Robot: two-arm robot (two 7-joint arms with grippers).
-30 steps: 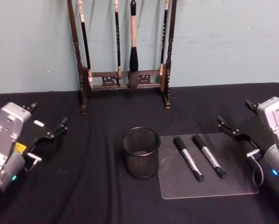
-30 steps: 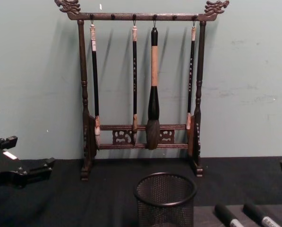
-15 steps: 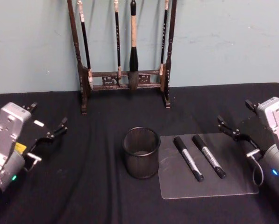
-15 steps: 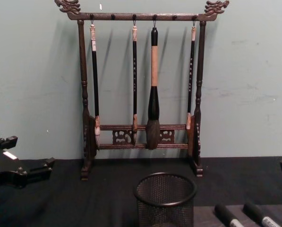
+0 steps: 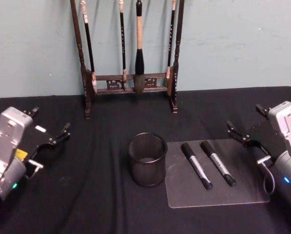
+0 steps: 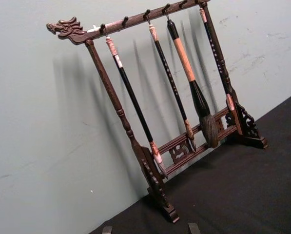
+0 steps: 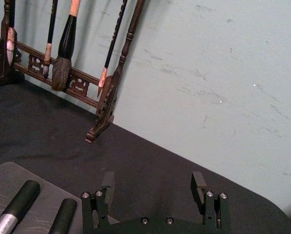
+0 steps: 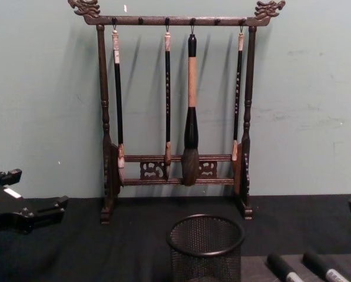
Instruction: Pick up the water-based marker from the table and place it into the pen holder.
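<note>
While left gripper (image 5: 51, 120) and right gripper (image 5: 243, 118) hover with fingers spread and empty, both markers (image 5: 196, 165) lie on the grey mat (image 5: 223, 192) beside the pen holder (image 5: 146, 158), so pickup likely awaits the right gripper reaching down

Matte black on the table (image 5: 96, 204), grey on the mat (image 5: 184, 192) at lower right. Black mesh on the pen holder (image 5: 146, 160); black with silver labels on each marker (image 5: 196, 165).
</note>
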